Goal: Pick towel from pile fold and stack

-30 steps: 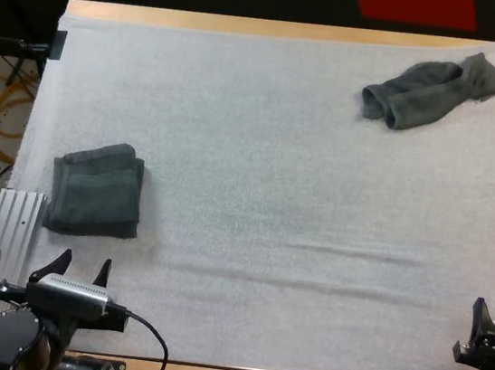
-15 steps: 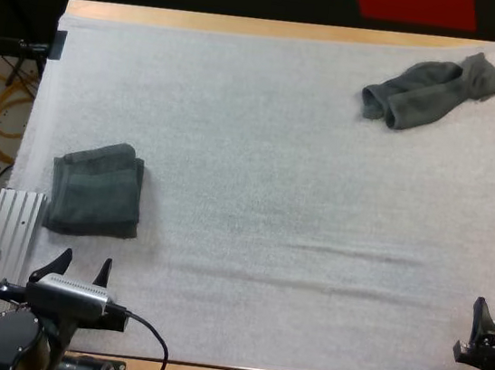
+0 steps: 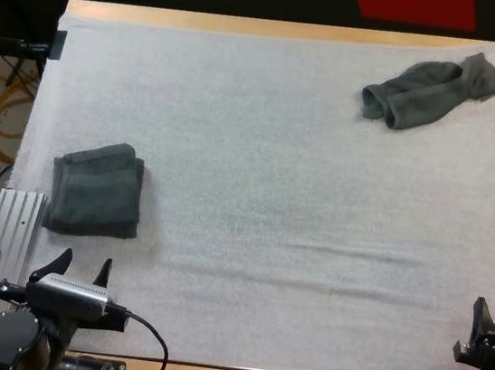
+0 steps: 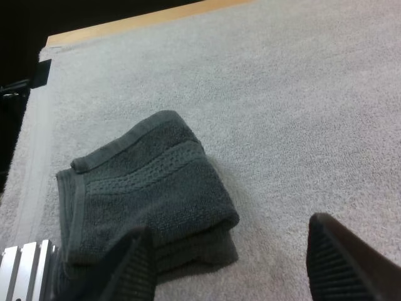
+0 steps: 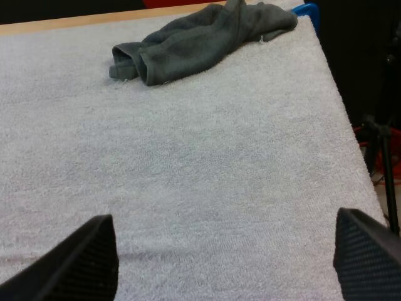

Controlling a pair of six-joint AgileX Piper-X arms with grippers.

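Crumpled towel (image 3: 433, 89): dark grey-green terry, soft, limp and light by the look of it, and not fragile. It will sag and drape when lifted, so one pinch probably won't open it flat. There is no stiff edge to push against. Best hold is likely a raised fold or the hemmed edge at its near-left end, pinched from above. The fabric looks grippy, so slipping is unlikely, but the claw could take several layers at once.

It lies at the far right corner of the white mat (image 3: 277, 171), bunched into a long lump.

Right gripper (image 5: 225, 263): fingers spread wide, empty, raised at the near right edge of the mat. The crumpled towel is well apart from it, straight ahead toward the far side, with bare mat between.

Left gripper (image 3: 84, 264): fingers spread, holding nothing, at the near left. The folded towel (image 3: 96, 188) sits just beyond its fingertips, near but not touching, by the mat's left edge. It is the stack spot, judging by the task.
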